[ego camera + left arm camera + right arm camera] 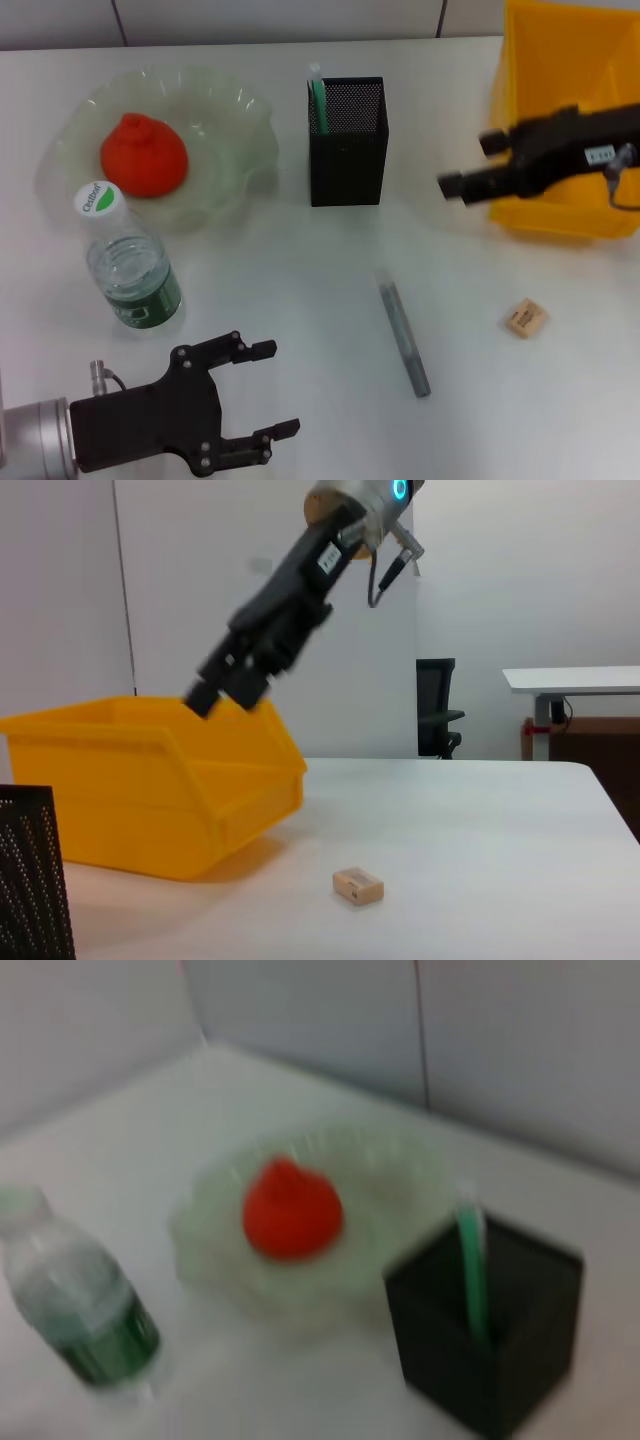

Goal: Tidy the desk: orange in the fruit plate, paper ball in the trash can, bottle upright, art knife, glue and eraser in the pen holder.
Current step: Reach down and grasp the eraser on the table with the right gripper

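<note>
The right gripper (463,165) is hanging in the air at the near-left lip of the trash can (560,60), which is sitting in the far right corner of the worktop, and its 2 fingers are spread with nothing between them. From there the eraser (526,318) is lying toward the near edge and a shade to the right, flat on the bare worktop near the right edge; the left wrist view is showing that little beige block (358,885) just out from the yellow bin (150,790). The grey art knife (403,338) is resting further toward the middle, its long axis running roughly from far to near with a slight slant to the right. Down at the near left corner the left gripper (275,390) is waiting low, fingers wide apart and holding nothing. So the right arm looks the nearer one for the eraser, and probably for the knife too. The pen holder (347,140) is standing at the far middle with a green stick (318,100) already poking out. The orange (144,155) is sitting in the fruit plate (240,150) at the far left, the bottle (128,262) upright beside it.
</note>
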`<state>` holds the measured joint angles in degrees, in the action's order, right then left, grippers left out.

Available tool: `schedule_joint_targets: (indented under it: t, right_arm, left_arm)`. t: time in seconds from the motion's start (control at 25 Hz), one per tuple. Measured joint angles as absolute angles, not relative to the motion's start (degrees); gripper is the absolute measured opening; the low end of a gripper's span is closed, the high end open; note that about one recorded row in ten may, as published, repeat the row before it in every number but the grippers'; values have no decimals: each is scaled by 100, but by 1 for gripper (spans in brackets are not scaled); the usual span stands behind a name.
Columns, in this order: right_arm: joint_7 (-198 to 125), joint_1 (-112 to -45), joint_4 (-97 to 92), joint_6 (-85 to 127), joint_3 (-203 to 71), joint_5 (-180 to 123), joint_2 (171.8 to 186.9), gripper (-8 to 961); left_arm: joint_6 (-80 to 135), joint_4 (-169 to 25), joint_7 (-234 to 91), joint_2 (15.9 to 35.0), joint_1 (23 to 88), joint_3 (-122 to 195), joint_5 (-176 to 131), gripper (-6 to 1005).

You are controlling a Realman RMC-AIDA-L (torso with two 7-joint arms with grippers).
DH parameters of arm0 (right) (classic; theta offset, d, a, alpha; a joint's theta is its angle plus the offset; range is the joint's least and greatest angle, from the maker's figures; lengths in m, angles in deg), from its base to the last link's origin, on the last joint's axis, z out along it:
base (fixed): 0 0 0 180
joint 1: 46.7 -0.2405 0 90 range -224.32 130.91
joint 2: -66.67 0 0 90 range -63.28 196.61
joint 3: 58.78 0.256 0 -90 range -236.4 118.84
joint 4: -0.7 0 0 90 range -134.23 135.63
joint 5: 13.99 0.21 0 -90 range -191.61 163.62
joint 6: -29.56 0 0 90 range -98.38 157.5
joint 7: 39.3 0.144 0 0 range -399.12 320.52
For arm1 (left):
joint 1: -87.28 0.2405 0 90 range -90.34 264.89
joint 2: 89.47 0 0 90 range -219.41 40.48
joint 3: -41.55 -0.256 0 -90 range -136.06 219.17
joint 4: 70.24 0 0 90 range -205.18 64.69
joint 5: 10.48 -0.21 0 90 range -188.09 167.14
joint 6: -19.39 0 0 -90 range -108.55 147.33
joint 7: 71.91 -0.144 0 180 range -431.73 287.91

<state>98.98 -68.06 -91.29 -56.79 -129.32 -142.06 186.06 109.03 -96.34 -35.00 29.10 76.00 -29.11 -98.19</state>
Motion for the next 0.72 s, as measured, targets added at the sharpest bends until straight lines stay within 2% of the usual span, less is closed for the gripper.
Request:
schedule_joint_targets:
  t: [0.28, 0.72]
  right_arm:
    - [10759, -7224, -9023, -6329, -13593, -15774, 18600, 813]
    - [11029, -7513, -8384, -6452, -14197, -16418, 18602, 812]
  left_arm:
    - [10903, -9634, -3500, 2910, 7582, -2908, -9819, 775]
    - [10904, -9635, -3500, 2919, 7558, -2895, -9819, 775]
